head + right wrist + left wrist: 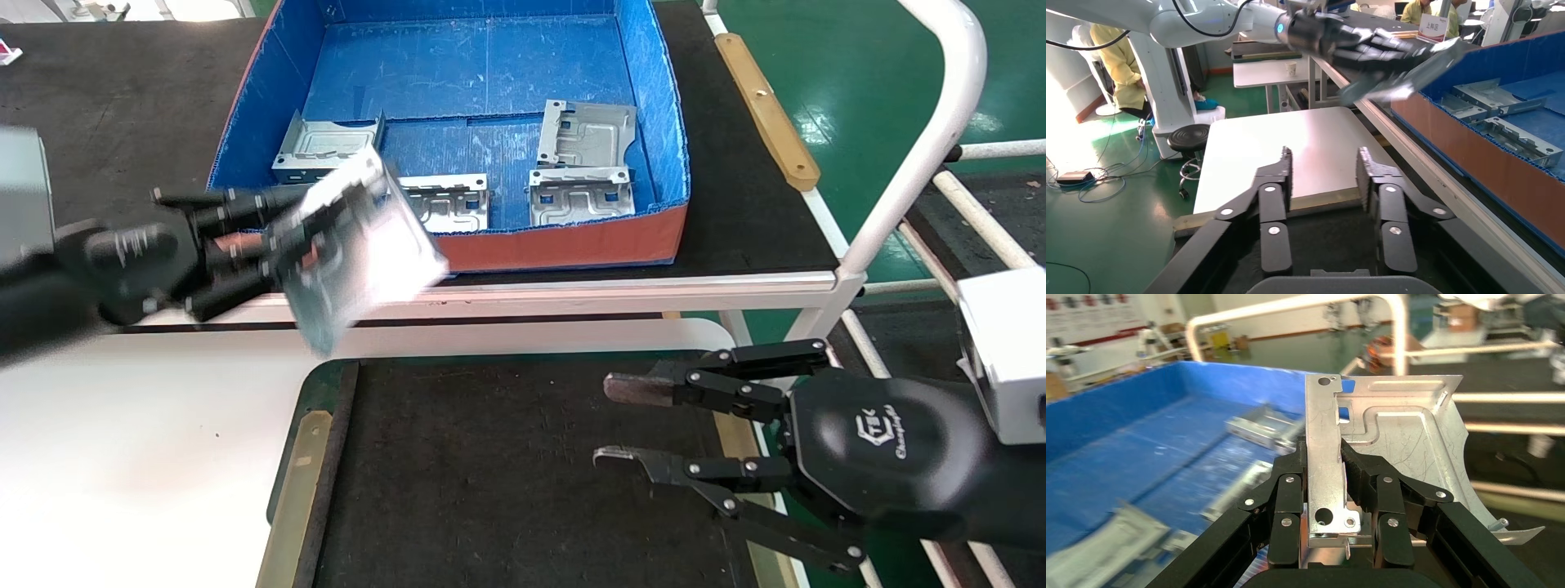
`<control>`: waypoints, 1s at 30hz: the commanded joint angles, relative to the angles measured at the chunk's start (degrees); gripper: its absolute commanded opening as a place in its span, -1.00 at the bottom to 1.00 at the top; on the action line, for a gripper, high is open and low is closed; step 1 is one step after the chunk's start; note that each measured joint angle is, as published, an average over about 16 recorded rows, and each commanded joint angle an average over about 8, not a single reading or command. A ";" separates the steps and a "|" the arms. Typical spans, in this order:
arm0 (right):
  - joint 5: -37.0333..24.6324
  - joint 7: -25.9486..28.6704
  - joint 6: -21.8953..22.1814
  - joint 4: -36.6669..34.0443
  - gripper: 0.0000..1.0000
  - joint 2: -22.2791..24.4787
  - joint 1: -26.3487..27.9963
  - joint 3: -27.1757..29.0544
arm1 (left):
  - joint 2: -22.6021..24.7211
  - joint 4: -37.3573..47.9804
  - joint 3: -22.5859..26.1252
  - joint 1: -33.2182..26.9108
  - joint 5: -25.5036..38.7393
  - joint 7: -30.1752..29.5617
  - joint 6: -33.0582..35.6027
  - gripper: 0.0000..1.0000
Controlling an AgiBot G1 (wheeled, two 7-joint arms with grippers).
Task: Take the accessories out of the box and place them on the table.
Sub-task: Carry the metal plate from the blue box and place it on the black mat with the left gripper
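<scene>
Left gripper (1324,478) pinches one silver stamped plate's (1407,441) flange, seen in all three views; right gripper (609,420) spread over the dark-matted table (507,474).

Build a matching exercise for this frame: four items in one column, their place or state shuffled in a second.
1. left gripper
2. right gripper
3. box
4. held plate

A. jaws open, over the dark mat
B. clamped by its holed flange
C. contains five plates
D. shut on a plate near the box's front wall

Pairs: 1-D, 2-A, 3-C, 4-B
</scene>
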 commanded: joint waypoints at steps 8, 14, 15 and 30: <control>0.00 0.00 0.00 0.00 1.00 0.00 0.00 0.00 | -1.69 -0.90 4.90 4.05 -0.36 6.49 2.86 -1.00; 0.00 0.00 0.00 0.00 1.00 0.00 0.00 -0.01 | -1.60 -3.04 8.35 7.55 -1.88 10.89 2.76 -1.00; 0.00 0.00 0.00 0.00 1.00 0.00 0.00 -0.01 | -1.38 -3.20 8.91 8.11 -2.05 11.89 2.72 -1.00; 0.01 -0.01 0.00 0.00 1.00 0.00 0.00 -0.01 | 10.14 9.79 14.53 8.86 0.40 28.65 -2.09 -1.00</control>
